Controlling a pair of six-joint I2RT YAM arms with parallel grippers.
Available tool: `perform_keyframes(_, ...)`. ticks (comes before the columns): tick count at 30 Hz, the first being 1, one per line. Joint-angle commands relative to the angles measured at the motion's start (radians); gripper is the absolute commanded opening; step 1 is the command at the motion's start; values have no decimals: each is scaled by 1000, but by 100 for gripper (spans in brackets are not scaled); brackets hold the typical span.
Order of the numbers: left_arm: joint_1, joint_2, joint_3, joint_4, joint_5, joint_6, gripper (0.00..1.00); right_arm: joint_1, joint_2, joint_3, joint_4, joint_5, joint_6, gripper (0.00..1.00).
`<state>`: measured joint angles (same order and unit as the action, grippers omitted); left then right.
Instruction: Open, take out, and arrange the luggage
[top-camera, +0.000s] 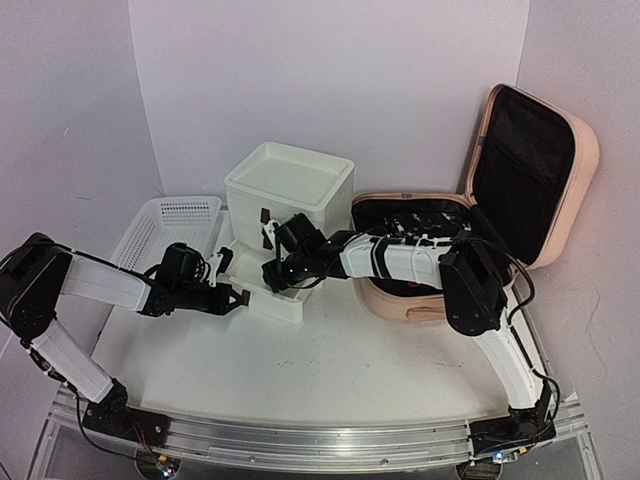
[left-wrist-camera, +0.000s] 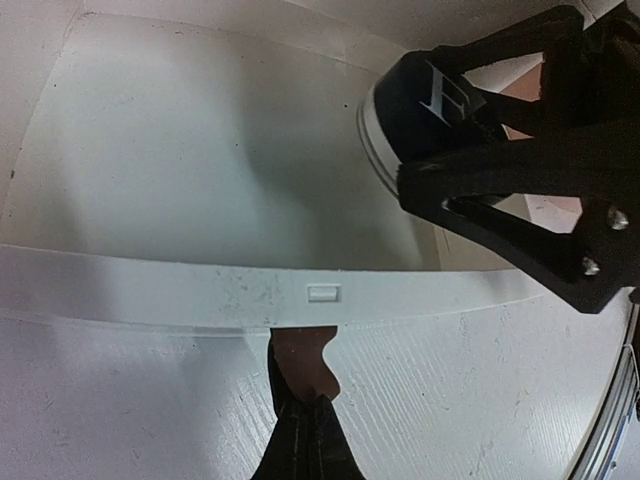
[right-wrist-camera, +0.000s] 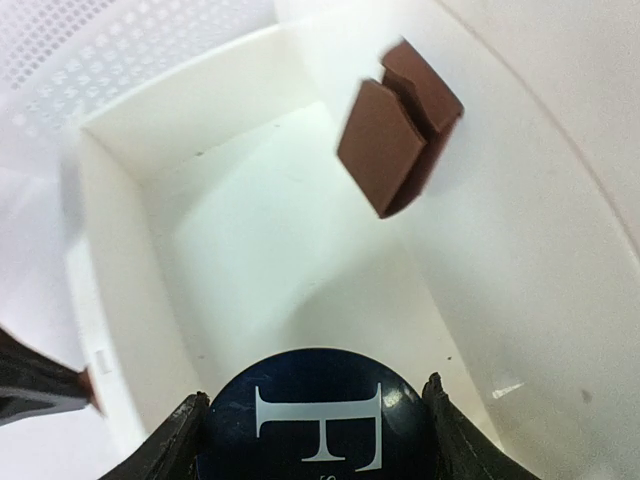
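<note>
Top external shows the luggage at the far right of the table, already open. Its lid stands up against the wall with black fabric lining facing out, over a smooth peach hard shell with rounded corners. The lower half lies flat, and dark items sit inside that I can't make out, so I'd say the opening is done and the unpacking is only partly through.

Left of it stands the white plastic drawer box, square and glossy, with its drawer pulled out toward the arms. The drawer looks bare inside in both wrist views. Further left is a white mesh basket with perforated walls.

The right gripper is clamped on either side of a round dark-blue tin with a white letter on its face, held over the drawer. It looks about to be put away.

The left gripper sits just beside the drawer's front rim. Its black fingers are pressed together, with the drawer's brown pull tab between them.
</note>
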<state>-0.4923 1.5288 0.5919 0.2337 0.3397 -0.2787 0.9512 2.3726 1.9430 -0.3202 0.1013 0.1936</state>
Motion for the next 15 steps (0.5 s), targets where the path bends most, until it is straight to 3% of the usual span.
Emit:
perform_keyframes(1, -10, -36, -4, -16, 14, 18, 0, 7, 41, 86, -1, 123, 21, 63)
perform_keyframes(8, -9, -26, 20, -16, 10, 19, 0, 11, 8, 121, -92, 102, 41, 88)
perform_keyframes(11, -9, 2, 55, -16, 13, 17, 0, 11, -93, 90, -135, 48, 58, 95)
perform_keyframes(15, -9, 63, 131, -13, 21, 21, 0, 11, -309, -90, -135, 0, 68, 98)
